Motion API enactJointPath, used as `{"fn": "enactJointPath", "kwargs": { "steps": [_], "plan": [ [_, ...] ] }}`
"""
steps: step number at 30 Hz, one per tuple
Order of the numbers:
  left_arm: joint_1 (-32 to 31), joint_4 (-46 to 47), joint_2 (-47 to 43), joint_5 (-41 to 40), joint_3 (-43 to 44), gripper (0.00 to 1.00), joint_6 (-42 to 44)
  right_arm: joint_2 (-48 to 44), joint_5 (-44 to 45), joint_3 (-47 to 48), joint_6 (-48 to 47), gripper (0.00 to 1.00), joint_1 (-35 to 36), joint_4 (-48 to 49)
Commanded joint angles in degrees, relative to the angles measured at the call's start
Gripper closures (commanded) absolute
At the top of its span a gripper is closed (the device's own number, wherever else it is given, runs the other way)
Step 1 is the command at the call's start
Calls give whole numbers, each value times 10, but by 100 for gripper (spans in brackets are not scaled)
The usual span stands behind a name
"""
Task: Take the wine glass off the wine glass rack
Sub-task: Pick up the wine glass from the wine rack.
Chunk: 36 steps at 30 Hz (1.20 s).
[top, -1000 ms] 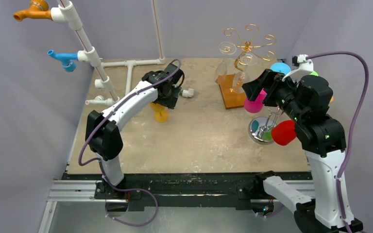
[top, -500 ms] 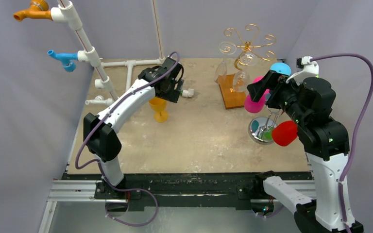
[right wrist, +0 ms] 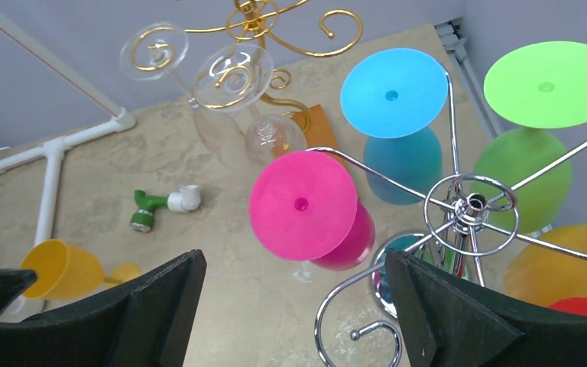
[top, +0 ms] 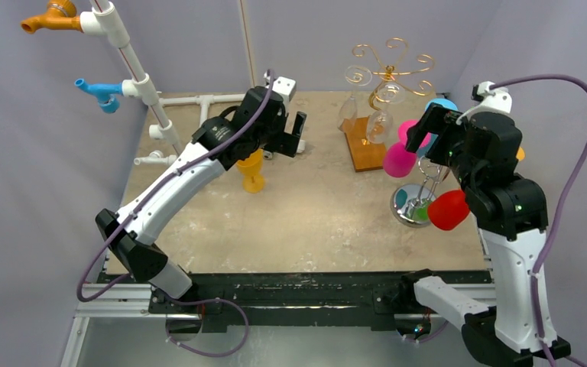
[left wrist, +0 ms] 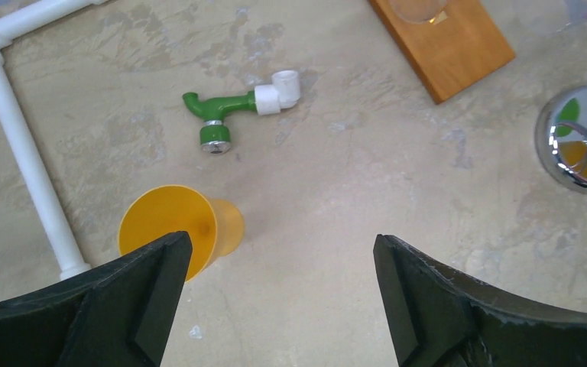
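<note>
A chrome wine glass rack (top: 426, 177) stands at the right, its hub in the right wrist view (right wrist: 470, 205). Coloured glasses hang upside down from it: pink (top: 399, 157) (right wrist: 302, 205), blue (right wrist: 394, 92), green (right wrist: 546, 84) and red (top: 447, 209). My right gripper (top: 422, 131) (right wrist: 294, 264) is open and empty, just above and beside the pink glass, with one rack arm curling between the jaws. A yellow wine glass (top: 252, 172) (left wrist: 172, 229) stands on the table. My left gripper (top: 294, 138) (left wrist: 279, 252) is open and empty, raised above the table to the right of it.
A gold rack (top: 388, 70) with clear glasses stands on a wooden base (top: 361, 153) behind the chrome rack. A green and white pipe fitting (left wrist: 237, 107) lies on the table. A white pipe frame (top: 199, 103) with taps rises at the back left.
My left gripper has risen off the yellow glass and swung right, leaving the glass on the table. My right gripper has shifted slightly right by the pink glass.
</note>
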Motion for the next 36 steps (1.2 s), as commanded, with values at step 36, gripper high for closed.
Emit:
{"fn": "enactJointPath", "kwargs": {
  "steps": [36],
  "plan": [
    [-1, 55, -71, 79, -24, 0, 22, 148, 203, 82, 11, 1, 99, -82]
  ]
}}
